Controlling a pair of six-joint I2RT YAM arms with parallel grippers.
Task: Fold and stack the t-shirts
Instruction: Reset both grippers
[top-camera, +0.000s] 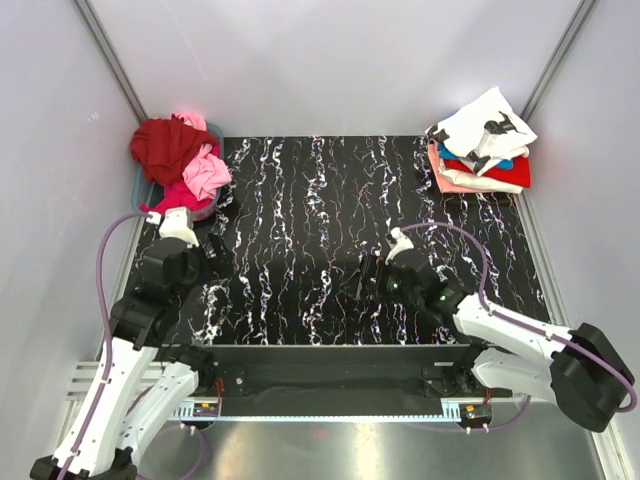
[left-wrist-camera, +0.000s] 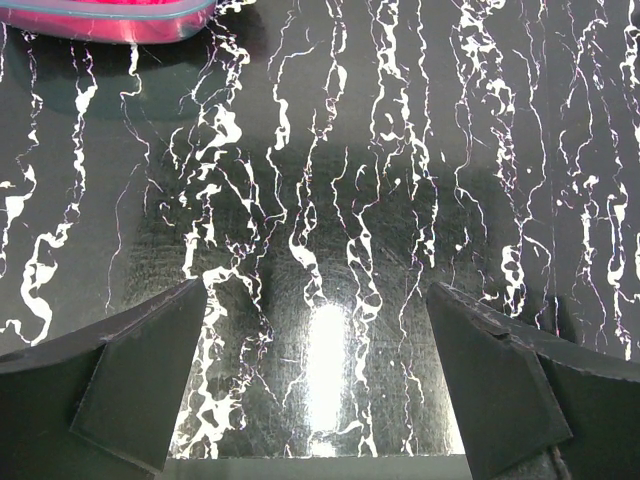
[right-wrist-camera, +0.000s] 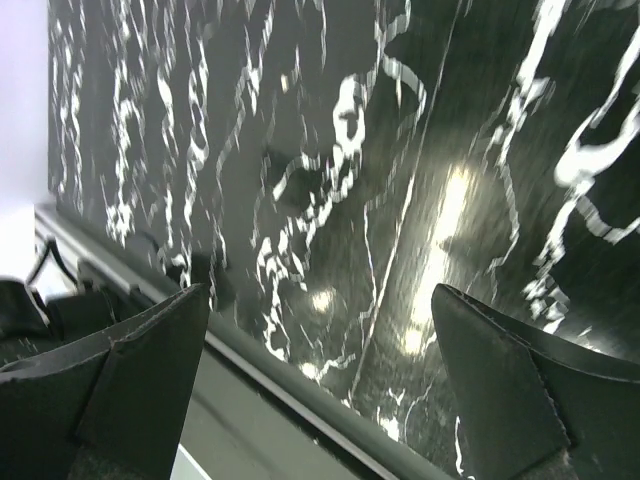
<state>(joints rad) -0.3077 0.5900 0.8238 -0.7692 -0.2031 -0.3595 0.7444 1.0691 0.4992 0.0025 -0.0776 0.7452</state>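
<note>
While the left end effector (top-camera: 214, 246) and right end effector (top-camera: 364, 281) hang released and empty over the worktop (top-camera: 300, 200), unfolded t-shirts (top-camera: 185, 155) lie heaped far-left and the folded stack (top-camera: 482, 150) sits far-right. Recommended: the left arm pinches only the topmost garment, by an edge, and draws it to centre.

Top view: bright, even overhead light; pale walls (top-camera: 330, 60) near washout. Glossy table (top-camera: 300, 200), soft shadows only. Left wrist view: sharp focus; hard glare patch at 6 o'clock on the table; left gripper (left-wrist-camera: 315, 288) fingers underexposed, near-black. Right wrist view: motion blur throughout, white veining smeared; streaked glare at 4 o'clock; frame tilted.
</note>
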